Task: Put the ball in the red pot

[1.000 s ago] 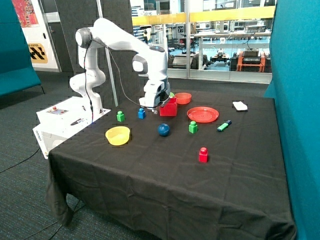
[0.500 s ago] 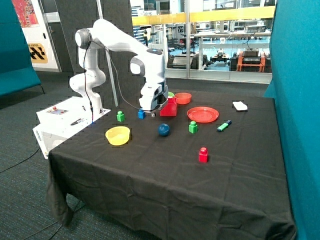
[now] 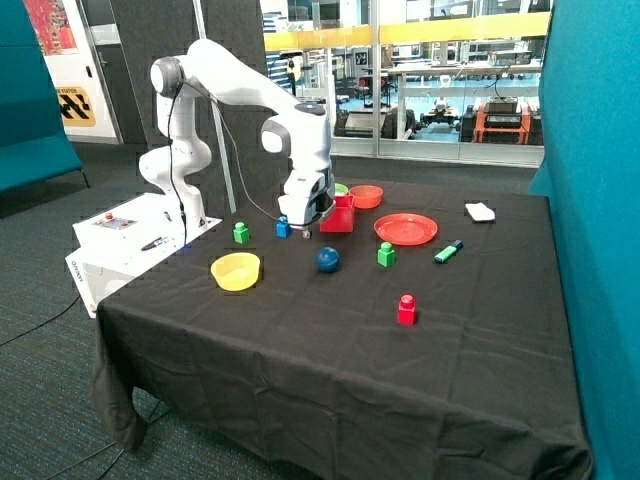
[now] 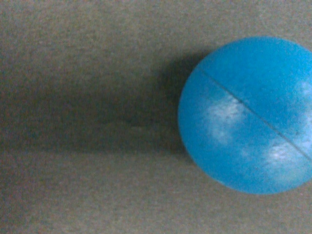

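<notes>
A black cloth (image 3: 300, 350) covers the table, which stands on grey carpet between teal partitions (image 3: 590, 200), with a glass wall (image 3: 440, 80) behind. The white arm (image 3: 240, 85) rises from a white box (image 3: 135, 235) at the table's nine-o'clock side. Clock hours below read the tabletop from the outside view, with twelve at the far edge.

At about nine o'clock sits a yellow bowl (image 3: 236, 270), and a green block (image 3: 241, 232) stands beyond it at ten. A small blue block (image 3: 283, 227) follows at about eleven. The gripper (image 3: 305, 228) hangs low just beside that block, between it and the red pot (image 3: 337, 214). It holds nothing that can be seen, and whether it is spread or closed cannot be told from either view.

The ball (image 3: 327, 259) lies on the cloth near the table's middle, at the six-o'clock side of the red pot and apart from it, so it is not in the pot. In the wrist view the ball (image 4: 248, 117) fills one side, resting on bare cloth (image 4: 73, 97), with a thin seam across it.

A round red bowl (image 3: 366, 196) sits at twelve, behind the pot. Further along come a second green block (image 3: 386, 254), a flat red plate (image 3: 406, 228) at one o'clock, a red block (image 3: 406, 309) at five, a green and blue marker (image 3: 448, 251) at three, and a small white object (image 3: 480, 211) at two.
</notes>
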Robot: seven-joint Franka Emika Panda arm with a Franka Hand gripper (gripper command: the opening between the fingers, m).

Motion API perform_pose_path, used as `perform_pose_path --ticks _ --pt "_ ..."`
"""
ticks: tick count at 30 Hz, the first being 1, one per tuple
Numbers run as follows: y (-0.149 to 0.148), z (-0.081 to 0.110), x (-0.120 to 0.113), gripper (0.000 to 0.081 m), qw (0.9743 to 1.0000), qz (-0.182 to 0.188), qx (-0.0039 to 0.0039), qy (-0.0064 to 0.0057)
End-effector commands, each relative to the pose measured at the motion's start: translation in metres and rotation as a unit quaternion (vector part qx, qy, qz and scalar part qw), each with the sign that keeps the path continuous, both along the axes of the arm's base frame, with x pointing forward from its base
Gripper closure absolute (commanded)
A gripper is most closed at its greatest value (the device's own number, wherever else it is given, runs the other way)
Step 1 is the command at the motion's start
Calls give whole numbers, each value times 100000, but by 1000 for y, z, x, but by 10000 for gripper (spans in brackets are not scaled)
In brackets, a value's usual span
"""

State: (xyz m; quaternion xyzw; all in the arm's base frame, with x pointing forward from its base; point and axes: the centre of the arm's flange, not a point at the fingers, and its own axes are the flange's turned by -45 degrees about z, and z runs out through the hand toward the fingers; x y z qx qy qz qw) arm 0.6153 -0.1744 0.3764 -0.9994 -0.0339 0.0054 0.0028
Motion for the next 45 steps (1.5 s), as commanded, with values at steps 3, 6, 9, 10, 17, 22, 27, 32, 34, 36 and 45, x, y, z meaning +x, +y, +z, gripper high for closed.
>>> perform_pose_path --ticks 3,6,9,10,17,22,27,32,34,36,45 --pt "14 -6 0 0 99990 1296 -259 -551" --pt "9 -6 6 0 99996 622 -263 -549" --pt "0 -4 12 0 99998 -294 -268 -547" --pt "-3 -4 14 0 99996 -672 -270 -546" --pt "-24 -5 19 0 99958 -2819 -282 -540" --pt "-35 -6 16 7 99933 -3613 -286 -538" --pt "-41 -8 9 13 99928 -3738 -286 -537" --pt "-38 -13 3 27 99936 -3518 -285 -538" --pt "-34 -16 1 29 99946 -3236 -284 -539" --pt "-31 -18 0 31 99956 -2896 -282 -540" --pt "-23 -26 -3 39 99961 -2718 -281 -540"
